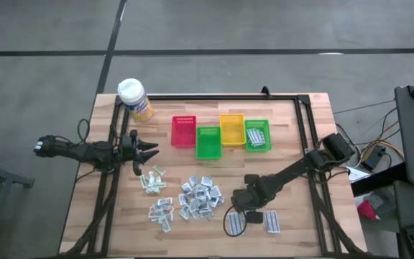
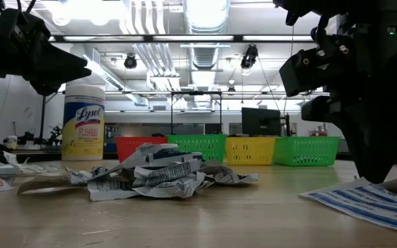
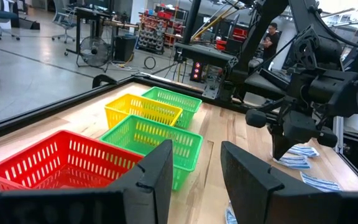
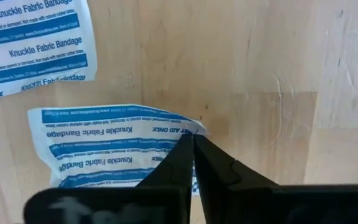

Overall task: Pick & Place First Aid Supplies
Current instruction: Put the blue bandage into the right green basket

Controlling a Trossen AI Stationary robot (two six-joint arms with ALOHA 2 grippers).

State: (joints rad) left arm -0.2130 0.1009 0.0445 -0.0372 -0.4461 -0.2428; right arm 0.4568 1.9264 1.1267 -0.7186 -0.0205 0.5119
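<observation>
Right claw point(image 4: 193, 163) is down on the bench point(image 1: 300, 144), near its front edge, tips pinched together on the edge of a knuckle bandage packet point(image 4: 114, 151) (white, blue stripes), another packet point(image 4: 33, 46) lying just beside. Left claw point(image 3: 194, 180) hovers over the left side with its fingers apart, gripping nothing, the red bin point(image 3: 61, 163) ahead.
</observation>
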